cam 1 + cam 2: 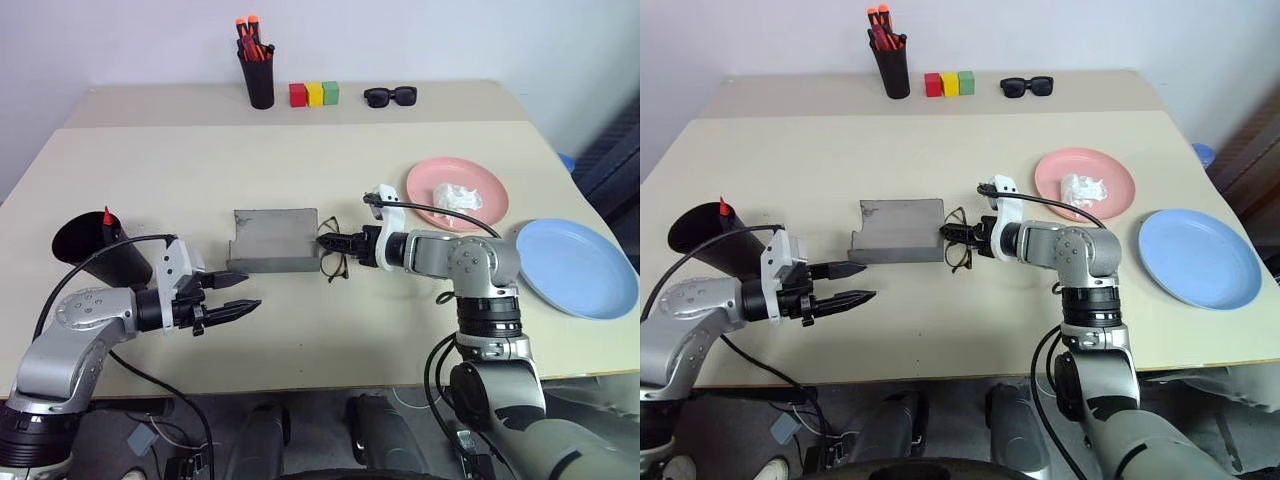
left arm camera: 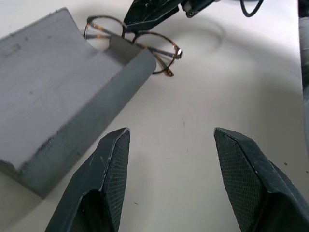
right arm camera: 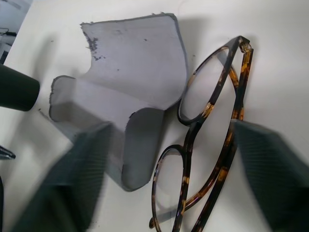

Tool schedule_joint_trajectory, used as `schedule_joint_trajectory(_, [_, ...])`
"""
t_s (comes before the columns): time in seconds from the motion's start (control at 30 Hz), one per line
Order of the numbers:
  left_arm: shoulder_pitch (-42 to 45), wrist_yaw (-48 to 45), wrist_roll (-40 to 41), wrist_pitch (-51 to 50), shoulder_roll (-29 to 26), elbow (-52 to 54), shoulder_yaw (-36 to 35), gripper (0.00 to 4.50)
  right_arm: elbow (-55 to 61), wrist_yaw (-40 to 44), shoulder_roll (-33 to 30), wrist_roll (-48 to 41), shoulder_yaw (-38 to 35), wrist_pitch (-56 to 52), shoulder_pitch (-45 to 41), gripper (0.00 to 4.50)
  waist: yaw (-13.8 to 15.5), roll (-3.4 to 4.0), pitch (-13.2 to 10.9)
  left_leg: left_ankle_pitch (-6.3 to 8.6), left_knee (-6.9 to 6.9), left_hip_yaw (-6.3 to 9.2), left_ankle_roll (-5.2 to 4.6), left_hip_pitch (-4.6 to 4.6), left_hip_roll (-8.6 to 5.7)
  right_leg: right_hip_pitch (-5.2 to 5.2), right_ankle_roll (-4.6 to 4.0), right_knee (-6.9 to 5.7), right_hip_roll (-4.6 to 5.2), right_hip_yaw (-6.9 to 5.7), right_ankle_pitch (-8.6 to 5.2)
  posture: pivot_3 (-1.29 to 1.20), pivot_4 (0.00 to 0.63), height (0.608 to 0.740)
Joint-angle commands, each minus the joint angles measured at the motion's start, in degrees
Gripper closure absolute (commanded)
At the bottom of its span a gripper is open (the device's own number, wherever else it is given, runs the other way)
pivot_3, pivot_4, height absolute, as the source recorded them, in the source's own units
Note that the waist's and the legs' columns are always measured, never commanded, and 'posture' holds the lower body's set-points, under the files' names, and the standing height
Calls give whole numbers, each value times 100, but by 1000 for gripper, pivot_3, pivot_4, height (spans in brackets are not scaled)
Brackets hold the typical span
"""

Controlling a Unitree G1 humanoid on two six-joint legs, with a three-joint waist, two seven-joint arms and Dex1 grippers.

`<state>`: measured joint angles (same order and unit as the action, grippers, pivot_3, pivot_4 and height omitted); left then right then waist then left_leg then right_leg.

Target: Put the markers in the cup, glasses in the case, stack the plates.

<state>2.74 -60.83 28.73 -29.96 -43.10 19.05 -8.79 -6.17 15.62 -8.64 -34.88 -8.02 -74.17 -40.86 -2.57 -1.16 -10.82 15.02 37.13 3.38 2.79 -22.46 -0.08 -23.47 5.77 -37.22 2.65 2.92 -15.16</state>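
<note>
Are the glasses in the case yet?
No. The glasses lie on the table beside the open case, which is empty.

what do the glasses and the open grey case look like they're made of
The glasses: a thin frame mottled brown and amber like tortoiseshell, glossy, probably plastic or acetate, with clear lenses and small metal-looking hinges. The case: matte grey with a soft, felt-like surface, speckled and slightly ragged along its edges, so likely pressed felt or fabric-covered board; the look leaves that open.
</note>
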Motion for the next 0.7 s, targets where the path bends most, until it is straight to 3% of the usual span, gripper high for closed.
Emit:
schedule_joint_trajectory(0.03, [-26,90,142,19,-62,233,-172,1661,28,-7,86,26,-4,86,-143,2718,0,2,-1,0,0,0,0,0,0,0,0,0,0,0,0,0,150,740])
schedule_joint_trajectory(0.13, [-42,133,159,34,-71,237,-160,1661,55,-3,99,36,-4,42,-127,4302,-1,3,-2,0,-1,0,0,0,0,0,0,1,1,0,0,0,150,740])
schedule_joint_trajectory(0.17, [-38,143,163,39,-74,228,-154,1661,87,1,89,38,-2,19,-120,4413,-1,4,-2,0,-1,0,0,0,0,0,0,1,1,0,0,0,150,740])
schedule_joint_trajectory(0.7, [-111,282,176,107,2,243,-48,1661,1150,122,-581,-188,-205,-709,35,4413,0,13,-7,0,-8,0,0,-1,0,-3,-2,8,0,0,-1,0,150,740])
